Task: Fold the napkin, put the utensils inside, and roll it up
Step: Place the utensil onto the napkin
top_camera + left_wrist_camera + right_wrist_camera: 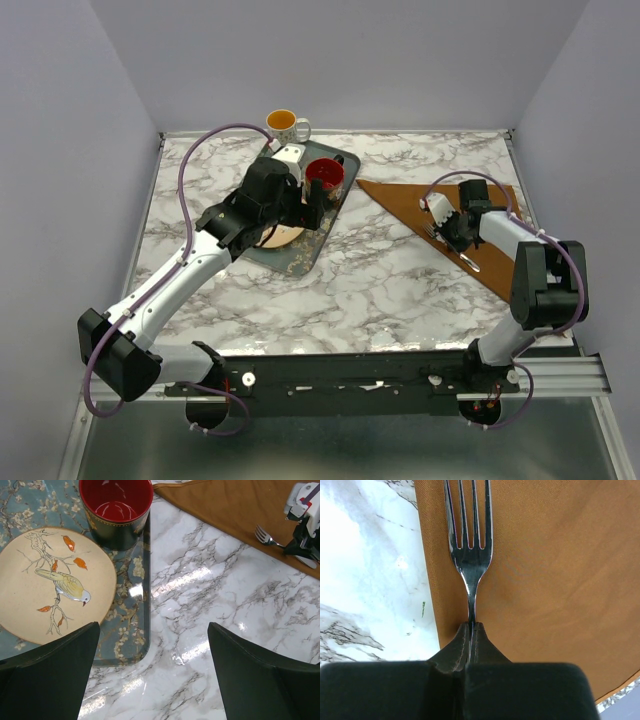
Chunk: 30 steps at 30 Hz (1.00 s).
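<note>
Pinching the fork [470, 555] at its neck, the right gripper [470, 630] has its jaws pressed fully together on the metal. The tines point away from the wrist, over the napkin [545, 580] and close to one edge of it. Contact between fork and cloth cannot be confirmed. The napkin lies folded in a triangle on the right part of the marble table [380, 290]. The left gripper [152, 650] is spread wide and holds nothing, above the edge of the patterned tray [127, 635], which carries a bird-painted plate [50, 585] and a red cup [116, 505].
</note>
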### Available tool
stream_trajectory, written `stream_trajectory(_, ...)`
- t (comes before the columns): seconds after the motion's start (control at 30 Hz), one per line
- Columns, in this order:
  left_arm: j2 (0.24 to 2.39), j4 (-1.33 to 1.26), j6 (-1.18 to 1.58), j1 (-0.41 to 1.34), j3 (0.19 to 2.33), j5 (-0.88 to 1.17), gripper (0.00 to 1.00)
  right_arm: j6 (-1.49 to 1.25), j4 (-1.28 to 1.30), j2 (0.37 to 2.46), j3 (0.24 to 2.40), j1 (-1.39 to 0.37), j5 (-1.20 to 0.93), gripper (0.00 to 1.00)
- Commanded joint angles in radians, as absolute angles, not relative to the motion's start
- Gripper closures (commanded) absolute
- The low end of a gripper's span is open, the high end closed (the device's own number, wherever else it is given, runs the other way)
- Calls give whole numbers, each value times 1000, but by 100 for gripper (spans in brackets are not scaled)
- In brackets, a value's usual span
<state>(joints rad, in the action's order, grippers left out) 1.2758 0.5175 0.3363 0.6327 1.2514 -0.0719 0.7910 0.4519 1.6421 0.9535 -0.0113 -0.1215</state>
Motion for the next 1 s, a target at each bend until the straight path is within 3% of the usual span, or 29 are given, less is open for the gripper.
stream_trajectory(0.0,1278,525,322,640,1261,-78,1,762,508,1663,999,-5,-120,99)
stream_trajectory(0.97,1273,525,319,650,1256,-78,1,795,466,1664,943,-5,-63,99)
